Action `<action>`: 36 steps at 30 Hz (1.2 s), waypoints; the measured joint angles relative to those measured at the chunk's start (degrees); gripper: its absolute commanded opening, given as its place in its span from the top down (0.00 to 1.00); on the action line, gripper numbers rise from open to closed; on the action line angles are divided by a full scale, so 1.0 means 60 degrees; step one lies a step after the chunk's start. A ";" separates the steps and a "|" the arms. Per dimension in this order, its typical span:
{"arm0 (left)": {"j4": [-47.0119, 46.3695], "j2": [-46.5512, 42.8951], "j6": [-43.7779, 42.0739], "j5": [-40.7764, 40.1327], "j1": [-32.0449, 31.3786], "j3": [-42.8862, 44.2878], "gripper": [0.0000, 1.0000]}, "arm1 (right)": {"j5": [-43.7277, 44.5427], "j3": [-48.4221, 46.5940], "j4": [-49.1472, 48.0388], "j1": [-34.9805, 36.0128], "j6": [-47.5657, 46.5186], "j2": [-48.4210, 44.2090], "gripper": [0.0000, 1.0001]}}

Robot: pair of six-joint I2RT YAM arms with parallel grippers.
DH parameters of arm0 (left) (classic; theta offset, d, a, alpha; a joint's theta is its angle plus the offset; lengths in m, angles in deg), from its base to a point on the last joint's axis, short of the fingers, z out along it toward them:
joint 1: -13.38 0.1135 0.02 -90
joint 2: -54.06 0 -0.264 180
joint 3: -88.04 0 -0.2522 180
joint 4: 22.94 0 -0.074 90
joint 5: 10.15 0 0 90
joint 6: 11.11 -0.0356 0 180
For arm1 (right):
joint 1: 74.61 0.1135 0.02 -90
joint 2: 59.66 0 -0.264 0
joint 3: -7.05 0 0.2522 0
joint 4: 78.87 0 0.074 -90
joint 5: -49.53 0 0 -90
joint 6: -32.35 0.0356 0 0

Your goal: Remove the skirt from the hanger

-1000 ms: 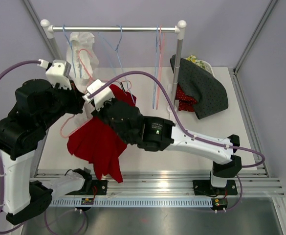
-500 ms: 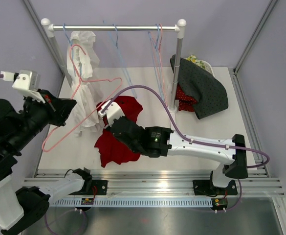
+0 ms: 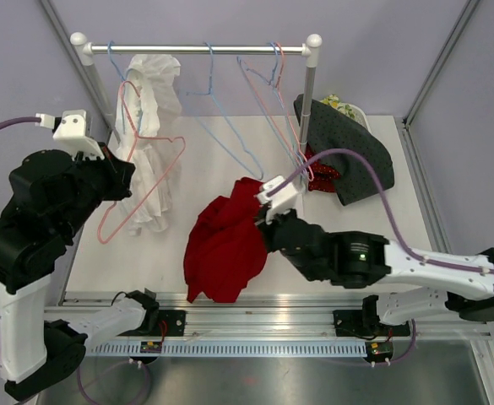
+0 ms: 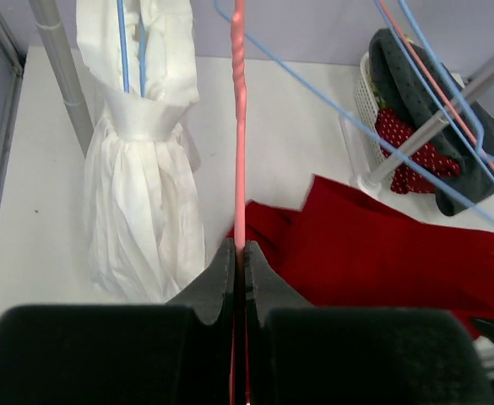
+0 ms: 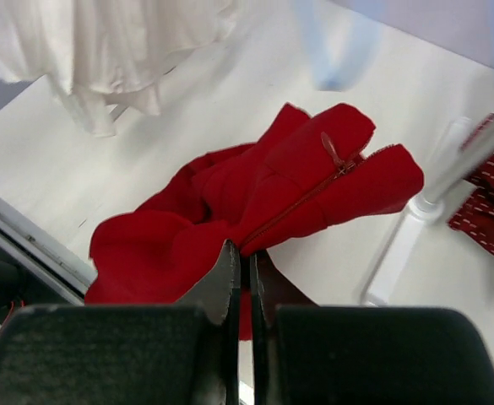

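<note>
The red skirt [image 3: 228,243] hangs off the hanger, bunched over the table's front middle. My right gripper [image 3: 265,221] is shut on its edge by the zipper; the skirt [image 5: 255,202] spreads beyond the fingertips in the right wrist view. The pink wire hanger [image 3: 137,181] is bare and held at the left. My left gripper [image 3: 122,175] is shut on its wire; in the left wrist view the pink wire [image 4: 239,135] runs up from the closed jaws, with the skirt [image 4: 382,253] lower right.
A white garment [image 3: 149,126] hangs on the rail [image 3: 196,49] at the left, beside several blue and pink empty hangers [image 3: 263,110]. A basket [image 3: 348,110] with a grey dotted cloth [image 3: 348,156] stands at the back right, by the rail's post [image 3: 306,118].
The skirt came off the pink hanger. My right gripper carried it right and toward the front. My left gripper held the bare hanger near the white garment.
</note>
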 measured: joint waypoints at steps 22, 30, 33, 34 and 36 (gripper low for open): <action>-0.4062 0.4798 -0.1486 -0.1191 0.0069 0.2302 1.00 | 0.3504 -0.0433 -0.3843 0.0011 -0.7227 -0.3402 1.00; -0.4619 0.4339 -0.1479 -0.1220 0.0149 0.0579 1.00 | 0.3483 -0.1883 -0.6156 0.0011 -0.9847 -0.2860 1.00; -0.4863 0.3676 -0.1457 -0.1213 0.0160 -0.0688 0.93 | 0.3461 -0.2346 -0.6717 0.0000 -1.0466 -0.2597 1.00; -0.4874 0.3457 -0.1453 -0.1209 0.0168 -0.1064 0.91 | 0.3446 -0.2459 -0.6885 -0.0025 -1.0673 -0.2499 1.00; -0.4932 0.3187 -0.1461 -0.1206 0.0178 -0.1504 0.87 | 0.3381 -0.2758 -0.6994 -0.0160 -1.0987 -0.2222 1.00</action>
